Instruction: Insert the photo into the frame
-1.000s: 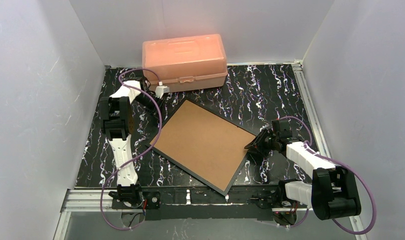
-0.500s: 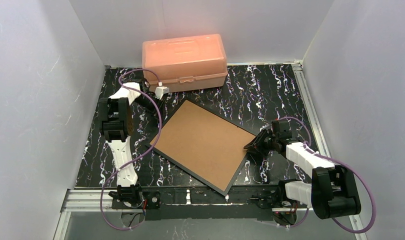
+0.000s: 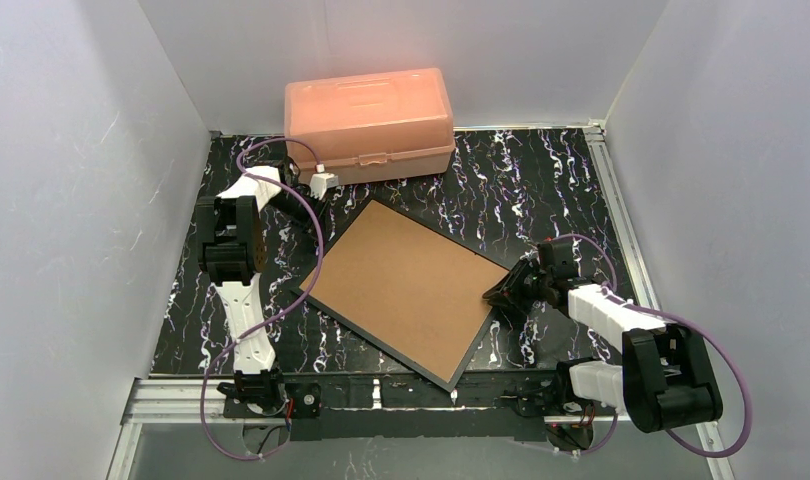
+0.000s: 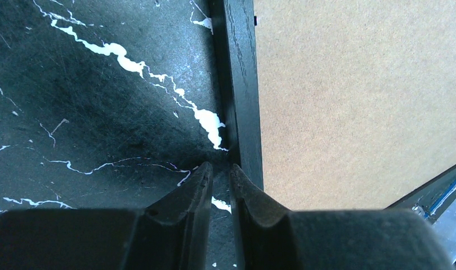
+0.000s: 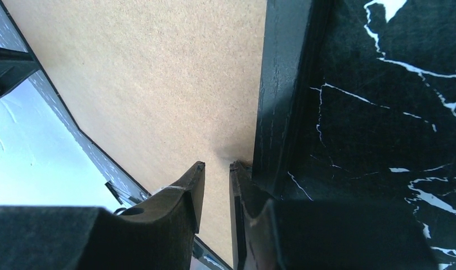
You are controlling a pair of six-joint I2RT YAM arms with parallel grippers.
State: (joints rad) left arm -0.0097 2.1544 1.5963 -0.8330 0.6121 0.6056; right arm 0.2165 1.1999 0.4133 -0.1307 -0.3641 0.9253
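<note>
The black frame [image 3: 376, 342] lies face down at an angle in the middle of the table, with a plain brown backing board [image 3: 401, 285] filling its back. The photo is hidden. My left gripper [image 3: 316, 222] is low at the frame's far left edge; in the left wrist view its tips [image 4: 220, 167] stand a narrow gap apart over bare table, just beside the black rim [image 4: 242, 84]. My right gripper [image 3: 493, 295] is at the frame's right edge. Its fingers [image 5: 217, 164] are slightly apart above the board [image 5: 158, 73], one tip against the rim's [image 5: 279, 84] inner side. Neither holds anything.
A peach plastic box [image 3: 371, 120] stands shut at the back of the table, just behind the left wrist. The black marbled tabletop [image 3: 541, 190] is walled by white panels on three sides. A metal rail [image 3: 381, 395] runs along the near edge.
My right gripper has crept a little left onto the frame's right edge, its jaws slightly narrower. The left arm has barely shifted. The frame has not moved.
</note>
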